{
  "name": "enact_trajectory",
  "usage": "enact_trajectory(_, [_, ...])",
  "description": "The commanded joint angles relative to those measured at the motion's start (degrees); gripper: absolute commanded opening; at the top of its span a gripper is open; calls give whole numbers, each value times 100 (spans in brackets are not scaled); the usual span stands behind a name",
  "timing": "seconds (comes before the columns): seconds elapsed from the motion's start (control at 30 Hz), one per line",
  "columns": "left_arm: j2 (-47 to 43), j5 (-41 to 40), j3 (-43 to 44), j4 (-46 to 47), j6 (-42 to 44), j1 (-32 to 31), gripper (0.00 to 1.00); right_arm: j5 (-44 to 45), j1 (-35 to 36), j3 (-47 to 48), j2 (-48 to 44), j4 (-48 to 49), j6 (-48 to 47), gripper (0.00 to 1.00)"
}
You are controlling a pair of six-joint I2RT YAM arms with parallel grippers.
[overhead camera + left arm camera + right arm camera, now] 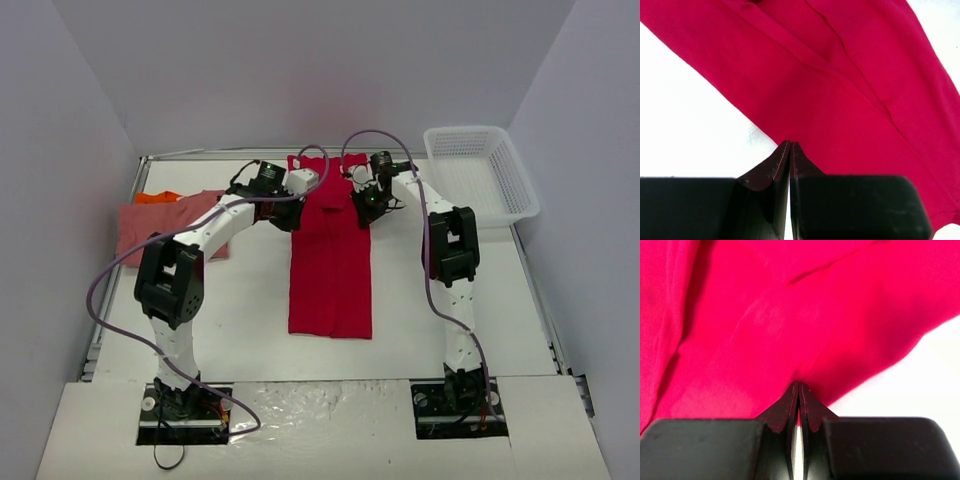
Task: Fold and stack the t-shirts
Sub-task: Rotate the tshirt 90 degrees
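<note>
Mid-table, far end of the red t-shirt (330, 270): both grippers down on it, jaws closed.

Red t-shirt lies as a long narrow strip running from near the arms toward the back of the table (240, 320). Left gripper (285, 215) is pressed shut at the strip's left edge; cloth between the tips not certain. Right gripper (368, 205) is pinched on the right edge, creases running to its tips. Salmon pink t-shirt (150, 228) lies flat at far left, orange t-shirt (160, 197) peeking out behind it. White mesh basket (490, 180) sits at the far right corner.
</note>
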Motion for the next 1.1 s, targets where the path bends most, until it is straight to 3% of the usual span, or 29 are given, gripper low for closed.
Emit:
enact_trajectory(0.0, [33,209,55,186,-264,10,2,-6,0,-271,-652,-392,-28,0])
enact_trajectory(0.53, [832,403,301,555,-792,10,2,-366,27,-1001,-1234,-735,25,0])
enact_trajectory(1.07, [903,420,275,546,-801,1,2,-604,80,-1459,-997,-858,-160,0])
